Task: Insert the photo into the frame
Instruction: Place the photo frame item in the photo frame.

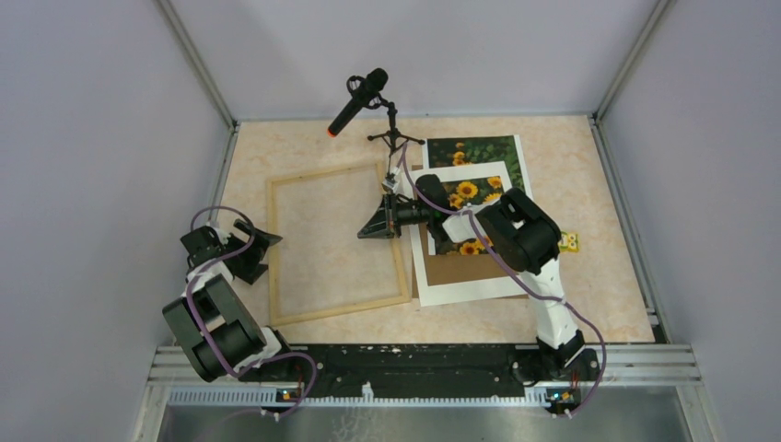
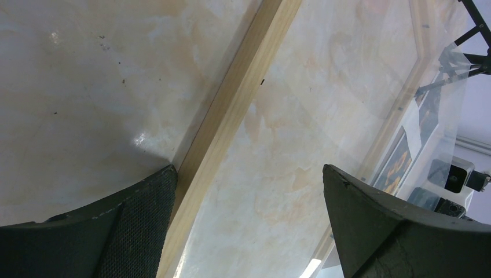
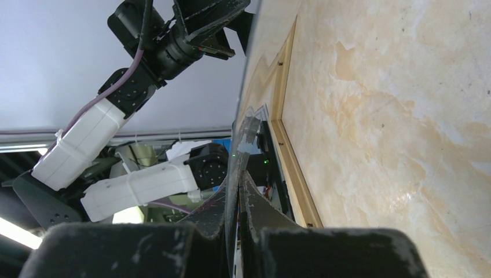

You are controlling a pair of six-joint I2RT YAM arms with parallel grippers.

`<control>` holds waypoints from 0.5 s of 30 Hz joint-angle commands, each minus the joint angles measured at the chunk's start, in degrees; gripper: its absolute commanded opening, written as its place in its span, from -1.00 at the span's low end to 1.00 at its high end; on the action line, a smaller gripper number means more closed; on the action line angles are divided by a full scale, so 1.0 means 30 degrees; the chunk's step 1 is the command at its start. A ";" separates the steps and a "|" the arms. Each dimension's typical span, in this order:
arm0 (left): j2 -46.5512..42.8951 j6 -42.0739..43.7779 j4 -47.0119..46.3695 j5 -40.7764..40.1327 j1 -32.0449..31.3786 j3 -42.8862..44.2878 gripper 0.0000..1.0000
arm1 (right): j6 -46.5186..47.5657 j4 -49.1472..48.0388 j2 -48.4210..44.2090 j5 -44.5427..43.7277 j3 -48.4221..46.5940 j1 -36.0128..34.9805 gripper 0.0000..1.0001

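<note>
The frame (image 1: 341, 308) lies flat on the marbled table (image 1: 589, 295), left of centre; the left gripper (image 2: 248, 171) hangs low over its left rail, fingers spread wide, the wooden strip passing just beside one pad.

The right gripper (image 3: 238, 185) is pressed together, pinching the edge of a thin clear sheet (image 3: 248, 121) at the frame's right rail.

The photo (image 1: 483, 149) lies just right of the frame, its sunflowers showing past the far edge of a white mat (image 1: 465, 287) and through the mat's window; a brown board (image 1: 465, 267) fills the window's near part.

A microphone (image 1: 361, 97) on a small tripod stands behind the frame.

A small yellow tag (image 1: 569, 241) sits just right of the mat; its markings are too small to read.
</note>
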State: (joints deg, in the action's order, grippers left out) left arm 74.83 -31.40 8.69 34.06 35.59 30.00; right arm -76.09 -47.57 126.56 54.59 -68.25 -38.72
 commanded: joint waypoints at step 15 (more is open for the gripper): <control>0.0146 0.0270 -0.0517 0.0438 0.0030 0.0284 0.97 | 0.1159 0.0084 0.0250 -0.0084 -0.0423 -0.0321 -1.00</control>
State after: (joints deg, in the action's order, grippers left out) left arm 74.91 -31.38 8.56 34.26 35.59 30.00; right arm -75.83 -47.05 126.61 54.54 -68.36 -38.94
